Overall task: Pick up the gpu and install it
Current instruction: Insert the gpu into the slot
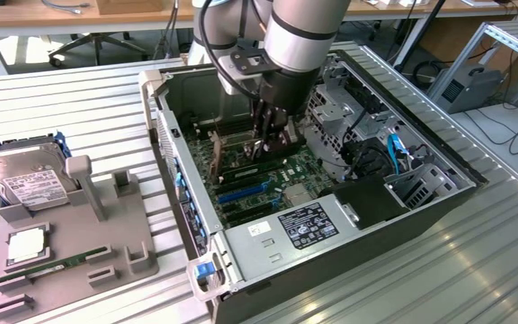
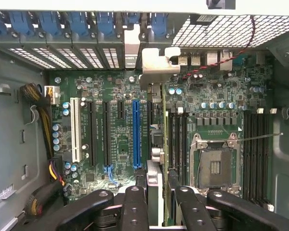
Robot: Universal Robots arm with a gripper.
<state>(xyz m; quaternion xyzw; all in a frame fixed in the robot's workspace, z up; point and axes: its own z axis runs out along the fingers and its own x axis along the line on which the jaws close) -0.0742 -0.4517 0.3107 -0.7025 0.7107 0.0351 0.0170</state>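
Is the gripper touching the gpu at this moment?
Touching. In the wrist view the gpu runs edge-on through the gripper, whose fingers close against both its faces, holding it above the motherboard.

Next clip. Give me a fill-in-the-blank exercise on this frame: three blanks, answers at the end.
1. The gripper is closed on the ____, held edge-on inside the computer case.
2. Among the black slots on the motherboard, one slot is white and one is ____.
3. In the exterior view, the hard drive rests on the gray fixture to the ____ of the case.
Missing words: gpu; blue; left.
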